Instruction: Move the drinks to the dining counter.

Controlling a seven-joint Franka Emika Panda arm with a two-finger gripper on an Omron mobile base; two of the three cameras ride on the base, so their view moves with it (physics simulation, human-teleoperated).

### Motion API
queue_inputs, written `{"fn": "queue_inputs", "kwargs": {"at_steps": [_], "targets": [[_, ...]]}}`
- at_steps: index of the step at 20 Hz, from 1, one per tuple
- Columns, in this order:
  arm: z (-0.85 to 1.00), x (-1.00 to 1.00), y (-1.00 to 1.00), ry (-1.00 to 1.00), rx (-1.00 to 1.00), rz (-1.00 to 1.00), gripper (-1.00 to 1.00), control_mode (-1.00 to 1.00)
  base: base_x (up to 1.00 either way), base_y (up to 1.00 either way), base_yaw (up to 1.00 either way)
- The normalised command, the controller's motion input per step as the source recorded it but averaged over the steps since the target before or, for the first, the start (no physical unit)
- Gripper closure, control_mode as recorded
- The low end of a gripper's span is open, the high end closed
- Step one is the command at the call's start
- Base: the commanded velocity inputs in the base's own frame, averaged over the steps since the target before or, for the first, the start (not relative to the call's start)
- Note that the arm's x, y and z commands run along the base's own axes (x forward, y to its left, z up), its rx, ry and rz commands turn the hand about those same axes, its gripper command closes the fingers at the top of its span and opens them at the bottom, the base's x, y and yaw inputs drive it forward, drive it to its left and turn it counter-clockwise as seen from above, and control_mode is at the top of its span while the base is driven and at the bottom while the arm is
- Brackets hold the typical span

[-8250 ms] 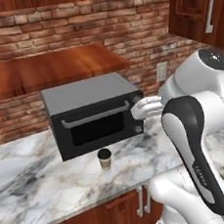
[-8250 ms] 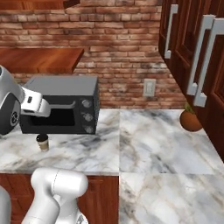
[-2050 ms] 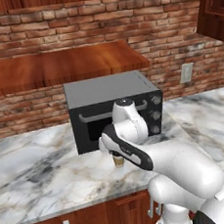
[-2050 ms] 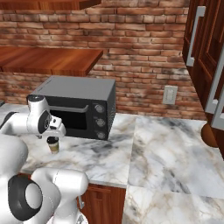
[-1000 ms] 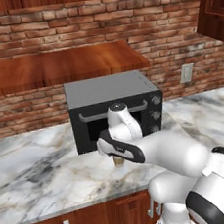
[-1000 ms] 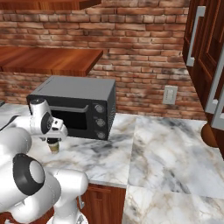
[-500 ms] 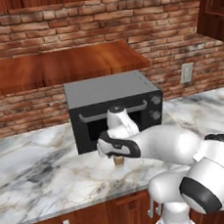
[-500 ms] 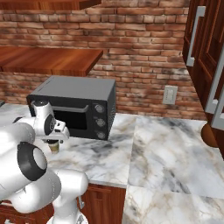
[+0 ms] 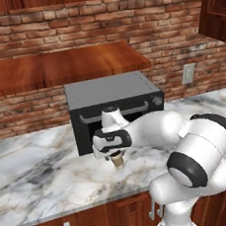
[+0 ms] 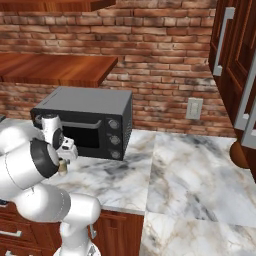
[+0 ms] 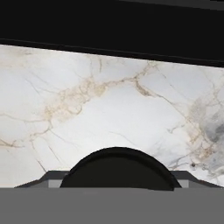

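The small tan paper cup (image 9: 119, 160) with a black lid (image 11: 116, 168) is held tilted in my gripper just over the narrow marble worktop (image 9: 42, 172) just in front of the microwave (image 9: 111, 102). My gripper (image 9: 116, 156) points straight down over the cup, closed on it, with one fingertip on either side of the lid. In the right base view the cup (image 10: 62, 169) peeks out under my hand (image 10: 64, 159) at the left. The yellow bottle, the teal bottle and the dining counter are out of view.
The dark microwave (image 10: 85, 107) stands close behind my hand. A wooden shelf (image 9: 55, 67) hangs above it on the brick wall. Wall outlet (image 10: 193, 108) and tall cabinet doors (image 10: 235, 65) are on the right, with a brown round object (image 10: 240, 154) on the worktop there.
Over the last second my hand has gripped the cup and begun to rise with it. The cup has tilted and begun to lift.
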Motion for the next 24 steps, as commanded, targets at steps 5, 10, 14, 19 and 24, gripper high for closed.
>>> {"fn": "queue_inputs", "kwargs": {"at_steps": [5, 10, 14, 19, 24], "targets": [[-0.44, -0.36, 0.0, 0.0, -0.01, 0.0, 1.0, -1.0, 0.0, 0.0, 0.0], [0.03, -0.87, -0.01, -0.27, -0.03, 0.0, 1.0, -1.0, 0.0, 0.0, 0.0], [0.53, -0.36, -0.02, -0.28, 0.0, -0.01, 1.0, -1.0, 0.0, 0.0, 0.0], [0.78, -0.03, -0.13, -0.12, 0.0, 0.0, 1.0, -1.0, 0.0, 0.0, 0.0], [0.75, -0.06, -0.24, 0.02, 0.11, 0.0, 1.0, -1.0, 0.0, 0.0, 0.0]]}}
